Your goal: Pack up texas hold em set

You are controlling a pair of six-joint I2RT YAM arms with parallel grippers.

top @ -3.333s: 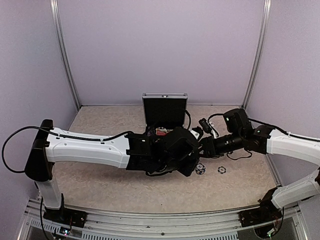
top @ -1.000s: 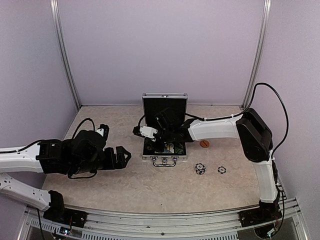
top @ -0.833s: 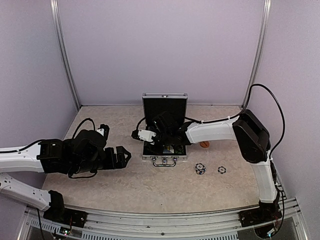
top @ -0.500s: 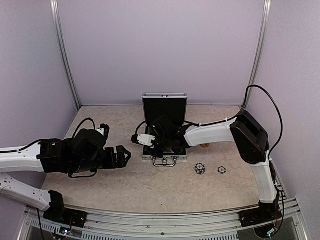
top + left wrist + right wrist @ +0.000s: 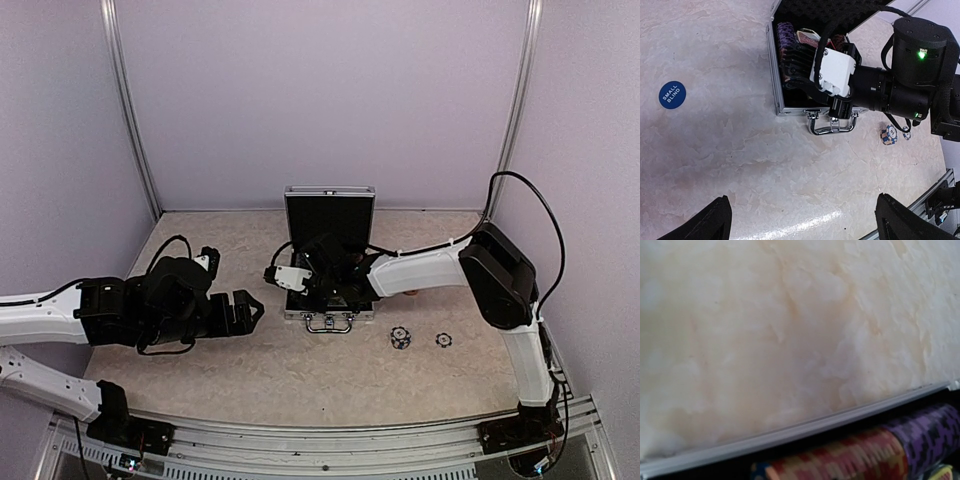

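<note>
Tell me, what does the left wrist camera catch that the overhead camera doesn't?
Only the left wrist view: a blue Small Blind disc on the table and purple chips racked inside the silver case. Only the overhead: most of the left arm and the lilac walls. Both: that case standing open, the right arm reaching into it, and a striped chip lying beside it.

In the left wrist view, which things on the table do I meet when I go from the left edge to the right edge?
blue SMALL BLIND disc → open silver case → blue-and-white striped chip
</note>
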